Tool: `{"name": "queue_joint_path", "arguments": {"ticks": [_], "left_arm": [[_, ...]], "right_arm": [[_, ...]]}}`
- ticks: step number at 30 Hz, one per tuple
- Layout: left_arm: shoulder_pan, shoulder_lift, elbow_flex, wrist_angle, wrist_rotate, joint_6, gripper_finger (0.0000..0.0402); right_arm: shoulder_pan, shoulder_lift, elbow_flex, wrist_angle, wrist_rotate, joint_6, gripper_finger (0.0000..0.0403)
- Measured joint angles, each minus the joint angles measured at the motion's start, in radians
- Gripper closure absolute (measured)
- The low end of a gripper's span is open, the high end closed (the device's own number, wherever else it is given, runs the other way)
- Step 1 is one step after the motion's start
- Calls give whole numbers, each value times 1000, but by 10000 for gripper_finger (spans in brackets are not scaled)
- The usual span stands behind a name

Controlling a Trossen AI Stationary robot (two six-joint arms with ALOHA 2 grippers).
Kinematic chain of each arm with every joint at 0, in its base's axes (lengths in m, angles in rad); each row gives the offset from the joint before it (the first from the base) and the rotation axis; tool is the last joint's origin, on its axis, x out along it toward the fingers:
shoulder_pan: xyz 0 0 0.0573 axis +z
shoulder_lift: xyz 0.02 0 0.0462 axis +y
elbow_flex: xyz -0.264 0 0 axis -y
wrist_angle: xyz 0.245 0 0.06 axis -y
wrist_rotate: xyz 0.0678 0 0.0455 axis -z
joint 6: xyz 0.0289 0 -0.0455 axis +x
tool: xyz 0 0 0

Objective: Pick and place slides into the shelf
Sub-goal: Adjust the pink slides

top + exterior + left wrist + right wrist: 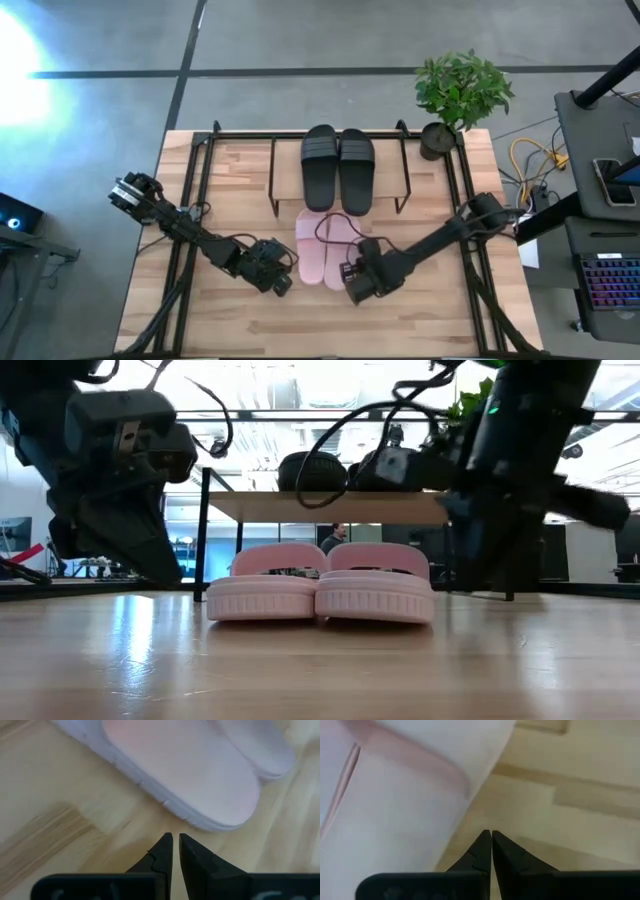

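— What colours do the slides show?
— The black pair (338,168) is plain, dull black, straps and soles alike. The pale pink pair (322,250) is one soft pink all over, with fine ridges along the sole edge.
— And the shelf?
— The shelf (330,506) has a thin black frame and a light wood board.
— The table?
— The table (230,170) is pale blond wood with darker streaks of grain.
— The arms?
— Dark, near black; the left pincer (173,851) and right pincer (487,849) are matt black. The plant (462,88) is bright green in a dark pot.
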Motion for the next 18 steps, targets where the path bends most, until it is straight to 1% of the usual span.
{"name": "queue_joint_path", "arguments": {"ticks": [2, 4, 7, 9, 11, 14, 18], "left_arm": [[0, 0, -8, -25, -1, -11, 385], [3, 0, -21, -45, -8, -68, 385], [23, 0, -57, -3, -16, -131, 385], [41, 0, -90, 93, -16, -131, 385], [64, 0, -104, 150, -18, -128, 385], [98, 0, -108, 145, -48, -97, 385], [145, 0, -108, 153, -50, -36, 385]], "right_arm": [[18, -21, 3, -53, 5, 7, 394], [42, -46, 3, -96, 6, 20, 394], [89, -81, 3, -133, 39, 54, 394], [117, -98, 3, -134, 55, 75, 394], [134, -101, 3, -139, 56, 91, 394], [150, -100, 3, -137, 55, 107, 394], [150, -94, 2, -135, 54, 107, 394]]}}
